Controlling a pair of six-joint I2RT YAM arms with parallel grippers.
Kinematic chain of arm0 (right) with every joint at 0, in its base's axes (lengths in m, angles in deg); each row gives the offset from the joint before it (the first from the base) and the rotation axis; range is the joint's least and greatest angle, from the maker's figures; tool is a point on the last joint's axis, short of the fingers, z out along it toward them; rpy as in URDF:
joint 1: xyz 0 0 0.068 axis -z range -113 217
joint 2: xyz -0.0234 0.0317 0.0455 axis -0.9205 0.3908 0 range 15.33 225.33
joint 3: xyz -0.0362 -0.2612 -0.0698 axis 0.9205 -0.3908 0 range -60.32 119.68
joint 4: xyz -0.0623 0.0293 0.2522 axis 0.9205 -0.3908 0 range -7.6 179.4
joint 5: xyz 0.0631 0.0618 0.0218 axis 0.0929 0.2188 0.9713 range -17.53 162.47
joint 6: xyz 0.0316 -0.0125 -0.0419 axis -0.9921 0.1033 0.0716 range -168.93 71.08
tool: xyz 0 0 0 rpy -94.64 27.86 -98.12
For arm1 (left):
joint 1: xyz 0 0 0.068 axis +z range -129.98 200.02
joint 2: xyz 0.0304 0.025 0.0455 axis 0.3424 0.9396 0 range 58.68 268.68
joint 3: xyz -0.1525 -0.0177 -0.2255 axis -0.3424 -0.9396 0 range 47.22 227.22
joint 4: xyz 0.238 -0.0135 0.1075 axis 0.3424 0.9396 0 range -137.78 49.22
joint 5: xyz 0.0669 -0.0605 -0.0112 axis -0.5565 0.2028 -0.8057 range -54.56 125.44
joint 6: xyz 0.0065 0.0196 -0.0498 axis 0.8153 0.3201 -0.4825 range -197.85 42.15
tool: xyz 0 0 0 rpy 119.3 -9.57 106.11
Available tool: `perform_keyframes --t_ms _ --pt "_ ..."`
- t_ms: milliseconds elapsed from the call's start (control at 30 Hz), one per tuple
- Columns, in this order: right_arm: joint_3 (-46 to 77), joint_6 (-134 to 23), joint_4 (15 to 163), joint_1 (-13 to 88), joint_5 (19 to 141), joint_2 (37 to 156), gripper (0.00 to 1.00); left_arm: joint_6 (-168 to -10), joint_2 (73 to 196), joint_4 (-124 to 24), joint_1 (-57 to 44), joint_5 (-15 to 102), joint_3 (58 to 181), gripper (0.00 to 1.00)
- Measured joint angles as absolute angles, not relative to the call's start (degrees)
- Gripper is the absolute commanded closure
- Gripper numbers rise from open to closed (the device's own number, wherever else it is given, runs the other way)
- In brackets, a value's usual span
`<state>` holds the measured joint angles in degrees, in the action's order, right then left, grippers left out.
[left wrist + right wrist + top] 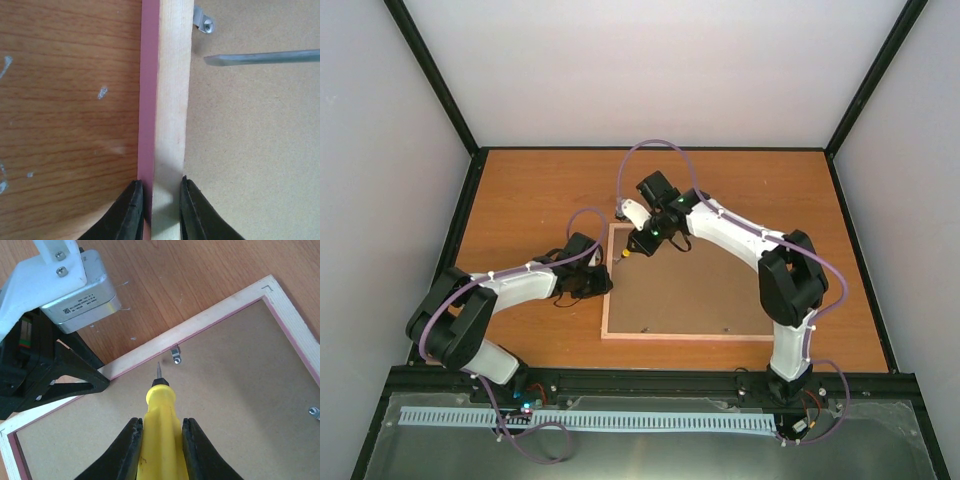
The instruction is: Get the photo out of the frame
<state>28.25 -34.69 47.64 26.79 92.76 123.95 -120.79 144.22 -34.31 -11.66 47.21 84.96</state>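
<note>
Pink frame (pixel 685 337) lies face down on table (pixel 530 190), brown backing board (pixel 225 405) uppermost. The photo is hidden under board, not visible.

On left rail, left gripper (pixel 159 200) pinches frame, one finger each side, steadying it. Over board, right gripper (pixel 161 440) clamps yellow-handled screwdriver (pixel 160 405), blade tip just short of metal clip (pixel 175 355).

Advice: ease tip under clip's free end, swing clip off board gently, avoid gouging board, hold rail firm.

frame (pixel 685 337) flat on table (pixel 540 200), screwdriver (pixel 160 435) above its board (pixel 700 290), beside a clip (pixel 175 356)
</note>
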Motion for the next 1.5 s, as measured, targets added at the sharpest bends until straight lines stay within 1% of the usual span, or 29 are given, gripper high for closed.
perform_keyframes --t_ms 400,567,1033,1500 --pt "29.08 -36.41 48.97 26.46 92.42 125.93 0.97 -120.81 144.22 -36.78 -11.66 47.56 83.89 0.92" --pt "29.30 -37.75 49.21 26.16 89.84 125.96 0.97 -120.81 144.11 -37.17 -11.66 47.59 83.60 0.95" --pt "29.63 -39.87 49.61 25.59 85.36 125.96 0.97 -120.86 144.13 -37.98 -11.66 47.50 83.39 0.97" --pt "29.63 -40.39 49.54 25.59 84.98 125.96 0.97 -120.86 144.13 -38.00 -11.66 47.48 83.39 0.98"
